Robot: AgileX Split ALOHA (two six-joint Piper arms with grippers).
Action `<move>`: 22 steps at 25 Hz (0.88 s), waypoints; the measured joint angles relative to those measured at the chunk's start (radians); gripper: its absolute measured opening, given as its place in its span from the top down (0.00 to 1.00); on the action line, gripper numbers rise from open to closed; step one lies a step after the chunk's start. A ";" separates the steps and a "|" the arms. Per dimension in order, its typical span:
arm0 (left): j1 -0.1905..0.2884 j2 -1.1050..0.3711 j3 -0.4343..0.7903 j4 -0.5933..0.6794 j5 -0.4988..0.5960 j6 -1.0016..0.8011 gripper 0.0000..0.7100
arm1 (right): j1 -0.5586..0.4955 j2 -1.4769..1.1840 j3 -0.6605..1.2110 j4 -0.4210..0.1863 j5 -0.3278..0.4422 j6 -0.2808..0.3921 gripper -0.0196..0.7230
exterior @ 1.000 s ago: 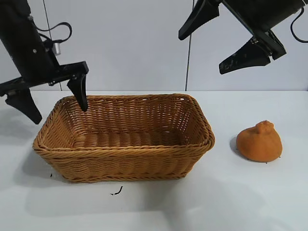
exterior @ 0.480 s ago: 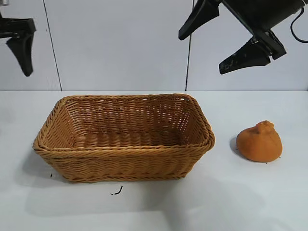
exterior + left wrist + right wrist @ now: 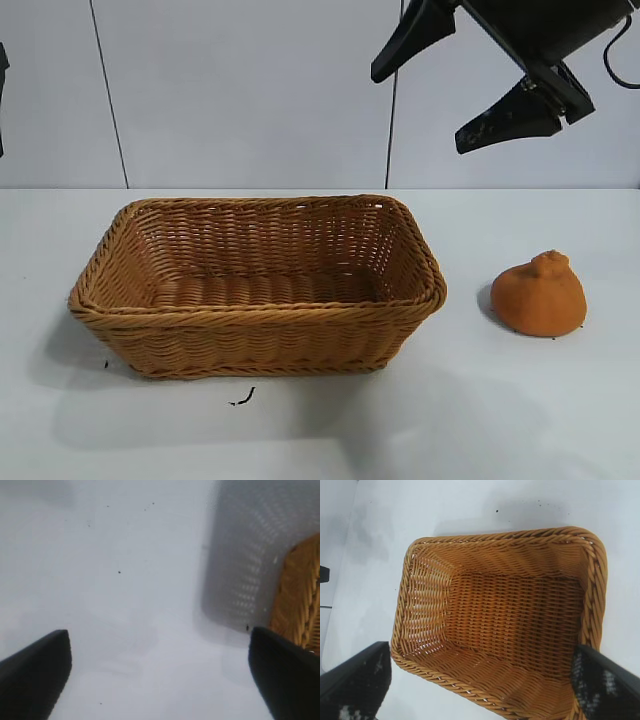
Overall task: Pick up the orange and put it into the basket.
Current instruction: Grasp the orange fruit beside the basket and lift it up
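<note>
The orange [image 3: 539,295] sits on the white table [image 3: 500,420] to the right of the basket [image 3: 258,322], a small gap apart from it. The wicker basket is empty. My right gripper [image 3: 418,112] hangs open high above the basket's right end and the orange, touching neither; its wrist view looks down into the basket [image 3: 500,680] between the spread fingers of the right gripper [image 3: 480,652]. My left gripper [image 3: 159,645] is open over bare table beside the basket's rim [image 3: 300,595], holding nothing. The orange does not appear in either wrist view.
Small dark scraps [image 3: 243,398] lie on the table in front of the basket. A pale wall with vertical seams [image 3: 110,100] stands behind. Open table surface lies around the orange and in front of the basket.
The left arm has lifted from the basket's left end and swung up and leftward, almost out of the exterior view. The right arm, orange and basket have not moved.
</note>
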 joint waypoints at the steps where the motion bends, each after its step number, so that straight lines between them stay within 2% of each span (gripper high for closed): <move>1: 0.000 -0.021 0.016 -0.002 0.000 0.002 0.02 | 0.000 0.000 0.000 0.000 0.000 0.000 0.04; 6: 0.000 -0.209 0.155 -0.002 0.000 0.019 0.02 | 0.000 0.000 0.000 0.000 -0.003 0.000 0.04; 16: 0.000 -0.741 0.637 0.006 0.002 0.031 0.02 | 0.000 0.000 0.000 0.000 -0.003 0.000 0.04; 22: 0.000 -1.082 0.930 0.030 -0.100 0.034 0.02 | 0.000 0.000 0.000 0.000 -0.003 0.000 0.04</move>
